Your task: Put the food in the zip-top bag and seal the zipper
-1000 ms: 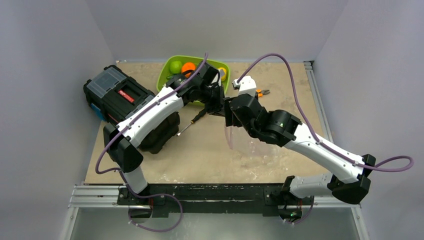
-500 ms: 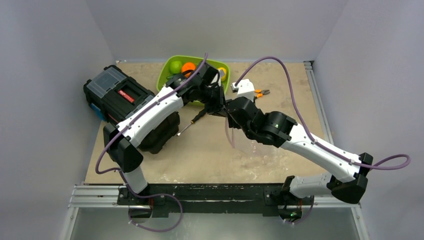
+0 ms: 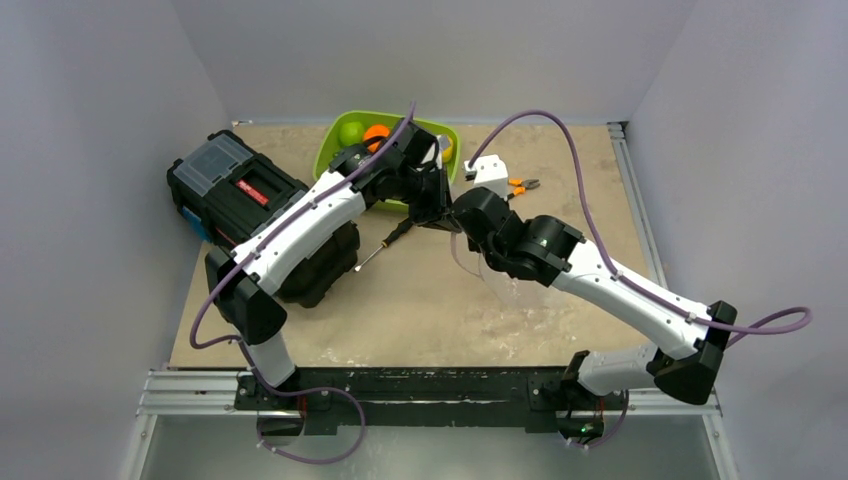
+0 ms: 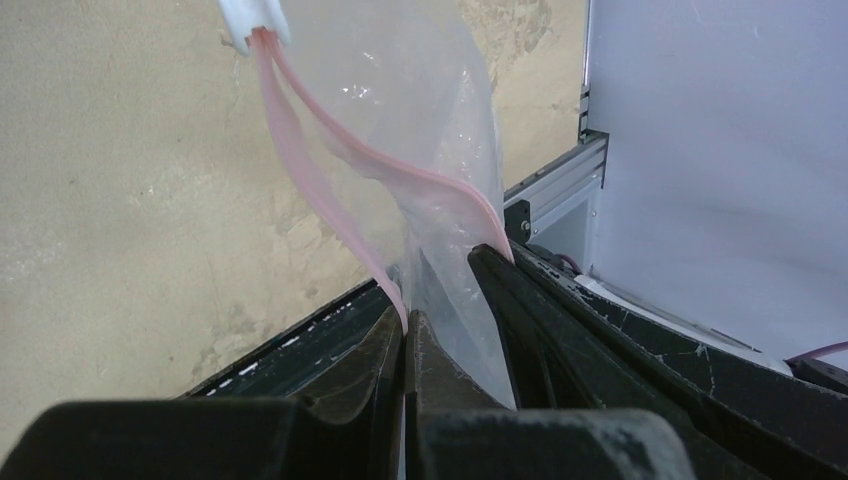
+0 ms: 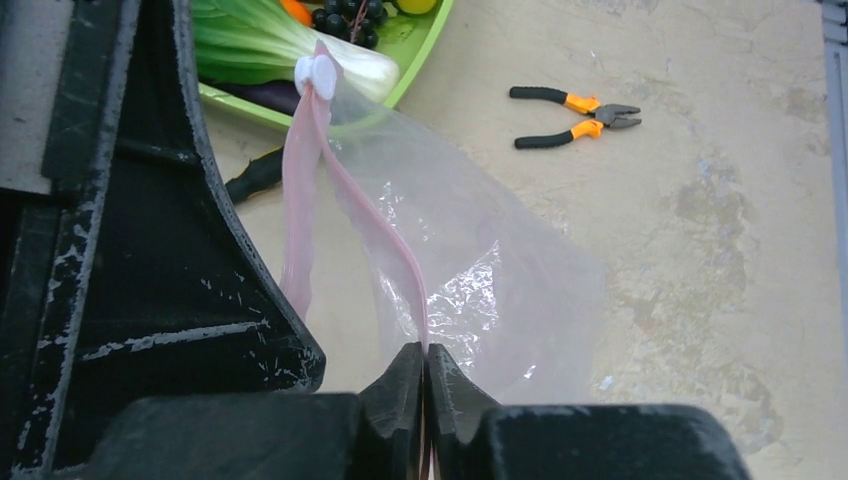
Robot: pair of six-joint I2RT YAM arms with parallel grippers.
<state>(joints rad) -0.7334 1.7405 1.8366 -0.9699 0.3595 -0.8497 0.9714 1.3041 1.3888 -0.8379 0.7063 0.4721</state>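
While the left gripper [image 4: 404,335] is clenching one pink lip of the zipper [image 5: 298,200], the right gripper [image 5: 425,362] is pinching the other lip. The zip-top bag [image 5: 480,260] is hanging between them with its lips parted, just in front of the tray [image 5: 415,45], where the food [image 5: 270,45] is lying.

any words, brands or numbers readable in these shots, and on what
No text can be read in any view.
Red label on the lid of the black toolbox: white marks, too small and blurred to read.
Zip-top bag, pliers, green tray: no lettering visible.
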